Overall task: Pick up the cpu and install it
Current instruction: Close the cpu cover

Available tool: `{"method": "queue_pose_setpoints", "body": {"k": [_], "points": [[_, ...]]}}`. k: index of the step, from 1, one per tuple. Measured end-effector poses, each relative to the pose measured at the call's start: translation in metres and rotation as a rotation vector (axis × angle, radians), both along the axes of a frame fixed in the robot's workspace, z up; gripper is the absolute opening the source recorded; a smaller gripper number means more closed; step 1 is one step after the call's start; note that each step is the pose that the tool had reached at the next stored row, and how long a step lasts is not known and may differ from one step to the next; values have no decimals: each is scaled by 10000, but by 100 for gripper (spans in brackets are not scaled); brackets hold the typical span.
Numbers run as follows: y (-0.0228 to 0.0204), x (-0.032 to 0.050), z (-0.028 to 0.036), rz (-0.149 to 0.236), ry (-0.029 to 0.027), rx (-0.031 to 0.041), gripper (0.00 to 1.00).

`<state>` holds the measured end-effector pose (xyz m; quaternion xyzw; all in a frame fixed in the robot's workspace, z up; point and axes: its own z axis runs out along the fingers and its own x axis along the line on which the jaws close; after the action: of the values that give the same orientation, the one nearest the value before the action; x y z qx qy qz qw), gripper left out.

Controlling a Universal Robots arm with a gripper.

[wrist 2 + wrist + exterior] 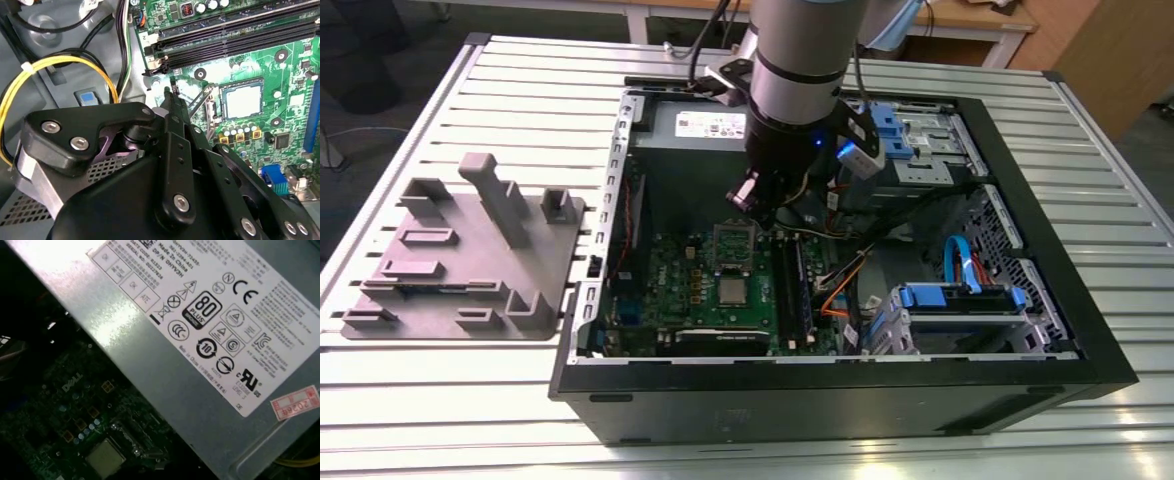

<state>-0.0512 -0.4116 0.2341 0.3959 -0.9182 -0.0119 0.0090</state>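
The open computer case (1014,300) lies on a slatted table (454,400), and the cpu (736,291) sits flat on the green motherboard (707,300), in the middle of the board and in the socket, whose metal frame stands open behind it. In the second wrist view the same pale square (242,99) lies beyond the gripper (172,100); in the first wrist view it (105,458) lies below the grey power supply (200,340). The gripper hangs over the socket, apart from the chip and carrying nothing; its jaws are closed. To do this well, I judge it should centre squarely over the chip, descend plumb, and grip the thin rim evenly, clear of the orange cables (834,290).
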Motion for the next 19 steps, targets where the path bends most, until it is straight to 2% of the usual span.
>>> {"method": "queue_pose_setpoints", "body": {"k": [11,19], "points": [[-4,-17,48,822,-22,4,11],[-6,-19,56,874,-19,-2,11]]}}
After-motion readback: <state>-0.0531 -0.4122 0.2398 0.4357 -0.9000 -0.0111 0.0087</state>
